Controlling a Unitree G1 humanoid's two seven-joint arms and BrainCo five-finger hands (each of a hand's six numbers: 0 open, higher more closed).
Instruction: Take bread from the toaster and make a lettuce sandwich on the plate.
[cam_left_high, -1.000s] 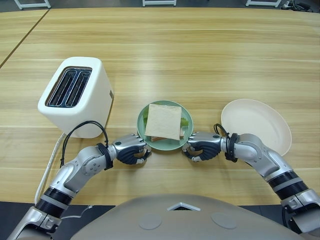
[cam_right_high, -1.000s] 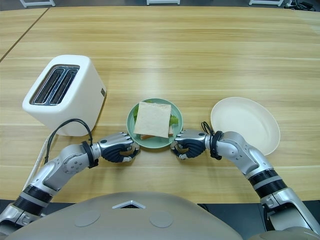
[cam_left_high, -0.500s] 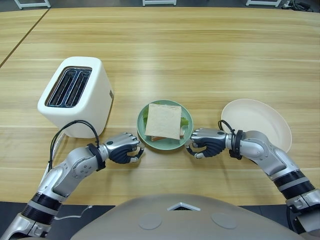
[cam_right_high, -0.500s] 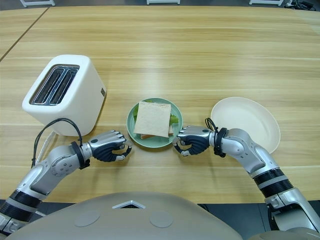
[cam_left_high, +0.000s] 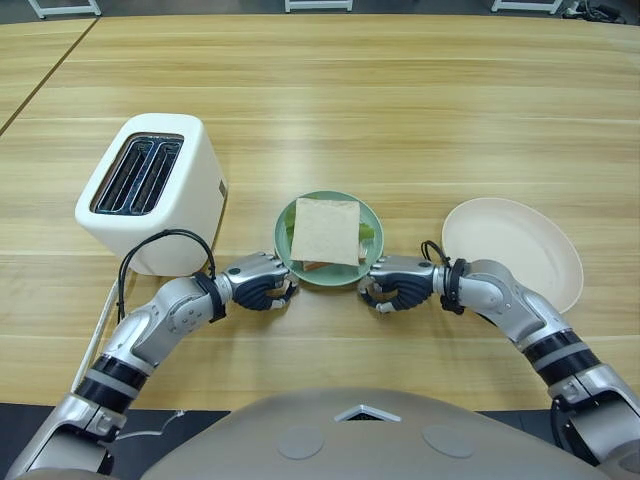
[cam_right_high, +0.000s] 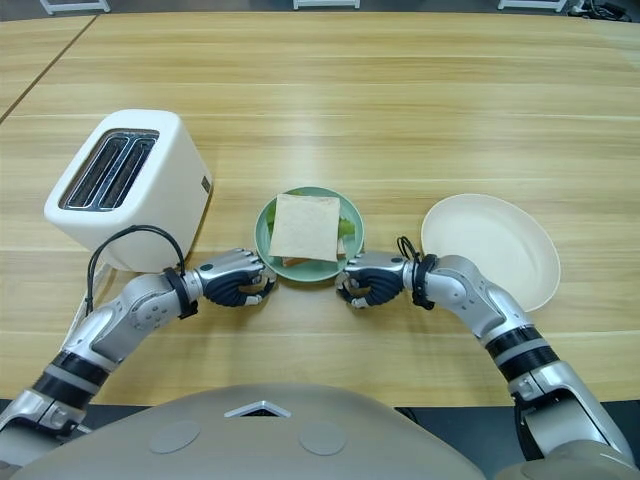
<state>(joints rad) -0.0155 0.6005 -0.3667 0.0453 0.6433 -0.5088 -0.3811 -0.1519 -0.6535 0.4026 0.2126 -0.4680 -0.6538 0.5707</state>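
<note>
A green plate (cam_left_high: 283, 240) sits mid-table and carries a sandwich. Its top bread slice (cam_left_high: 325, 230) is pale and square, with lettuce (cam_left_high: 369, 232) peeking out at the right edge. My left hand (cam_left_high: 260, 282) rests against the plate's near-left rim with its fingers curled. Against the near-right rim is my right hand (cam_left_high: 397, 283), curled the same way. Neither hand wraps the plate. The white toaster (cam_left_high: 150, 190) stands at the left, and its two slots look empty.
A cream-coloured empty dish (cam_left_high: 512, 250) lies right of the green plate, close to my right forearm. A black cable (cam_left_high: 165, 240) loops over my left forearm. Bare wooden table stretches beyond the plate.
Both hands drew back from the plate half a second ago, then closed in on its near rim again. The plate with the sandwich now sits slightly farther from me.
</note>
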